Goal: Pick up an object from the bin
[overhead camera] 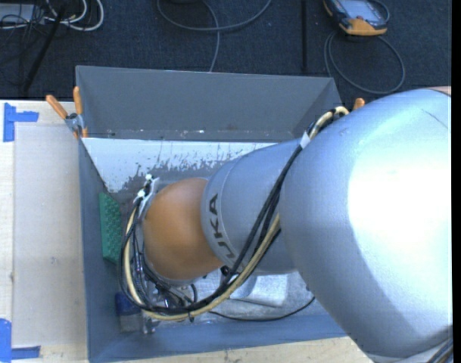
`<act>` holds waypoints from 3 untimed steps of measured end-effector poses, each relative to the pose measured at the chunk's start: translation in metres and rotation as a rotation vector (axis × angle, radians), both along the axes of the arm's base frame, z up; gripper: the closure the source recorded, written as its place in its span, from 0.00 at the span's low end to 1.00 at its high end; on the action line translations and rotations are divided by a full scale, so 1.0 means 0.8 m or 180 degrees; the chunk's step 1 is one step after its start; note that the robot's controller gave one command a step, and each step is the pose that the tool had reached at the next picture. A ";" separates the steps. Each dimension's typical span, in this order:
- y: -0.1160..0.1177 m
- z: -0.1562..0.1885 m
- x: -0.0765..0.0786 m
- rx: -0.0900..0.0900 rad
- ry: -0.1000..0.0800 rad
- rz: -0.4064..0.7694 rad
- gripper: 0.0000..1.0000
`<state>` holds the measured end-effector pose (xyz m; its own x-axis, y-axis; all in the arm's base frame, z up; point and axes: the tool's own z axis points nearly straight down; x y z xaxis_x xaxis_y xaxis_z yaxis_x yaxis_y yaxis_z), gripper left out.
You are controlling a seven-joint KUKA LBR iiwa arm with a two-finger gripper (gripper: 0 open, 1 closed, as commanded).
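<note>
My gripper (149, 312) is down in the bin's near left corner, mostly hidden under the arm's orange cover and cables. A small blue thing (124, 303) lies just to its left on the bin floor, partly covered. A green ribbed flat piece (109, 227) leans along the left wall, a little further back. A pale flat pad (265, 290) lies on the floor to the right of the gripper, under the arm. Whether anything sits in the gripper is hidden.
The arm reaches in from the right and covers most of the bin floor. Looped cables hang around the wrist close to the left wall and the near wall. The bare sloping back wall shows behind the arm.
</note>
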<state>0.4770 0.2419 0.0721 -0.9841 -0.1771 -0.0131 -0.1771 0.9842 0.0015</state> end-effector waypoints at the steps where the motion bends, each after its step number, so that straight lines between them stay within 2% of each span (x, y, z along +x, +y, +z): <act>1: 0.000 -0.001 -0.006 -0.0016 0.0057 -0.0001 1.00; 2: 0.004 0.043 0.053 -0.0016 0.0030 0.1032 1.00; 3: 0.003 0.042 0.052 -0.0017 0.0040 0.1020 0.00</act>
